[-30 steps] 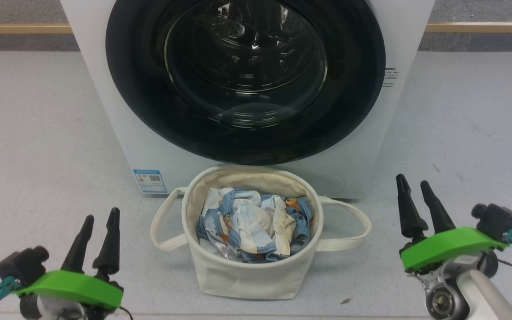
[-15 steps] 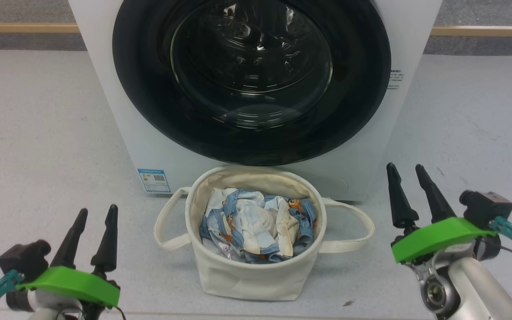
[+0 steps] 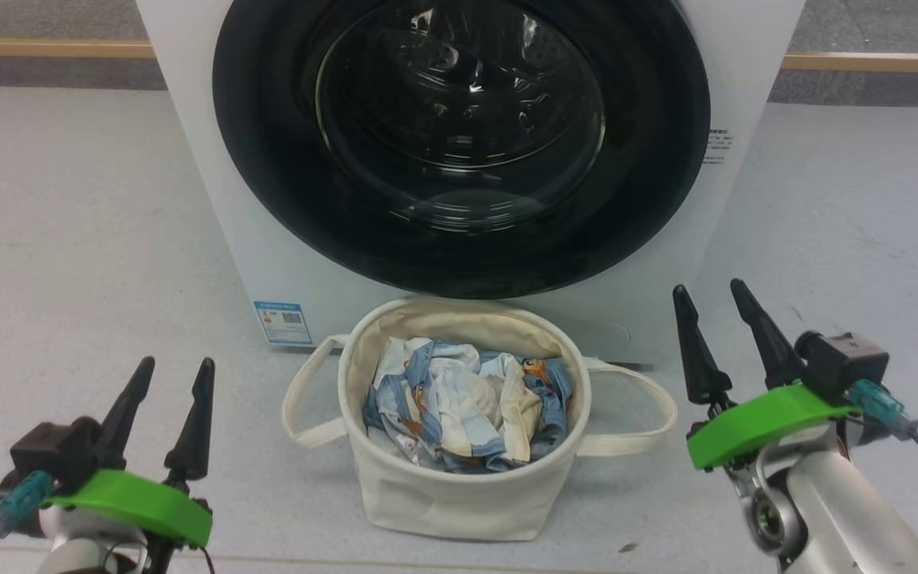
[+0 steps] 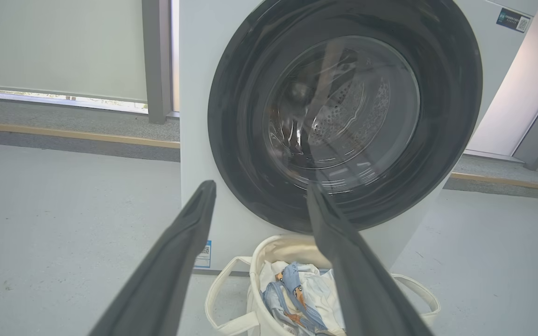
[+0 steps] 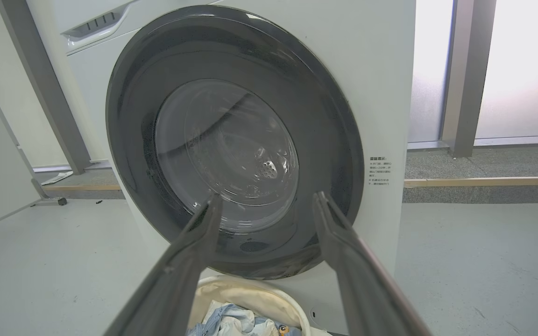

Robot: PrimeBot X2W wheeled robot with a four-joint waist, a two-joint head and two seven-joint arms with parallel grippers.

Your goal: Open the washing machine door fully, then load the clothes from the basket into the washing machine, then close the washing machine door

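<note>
The washing machine door (image 3: 459, 143) sits shut against the washing machine (image 3: 292, 279), and the basket (image 3: 459, 494) stands on the floor just in front of it with the clothes (image 3: 463, 406) heaped inside. Over the last second your right gripper (image 3: 708, 291) has crept forward toward the door's lower right rim, while the left gripper (image 3: 178, 365) has also moved a little and turned; some of the shift you see is only the head camera turning. Both pairs of fingers are spread wide and empty, so you are just beginning the reach to open the door, with nothing loaded yet.
</note>
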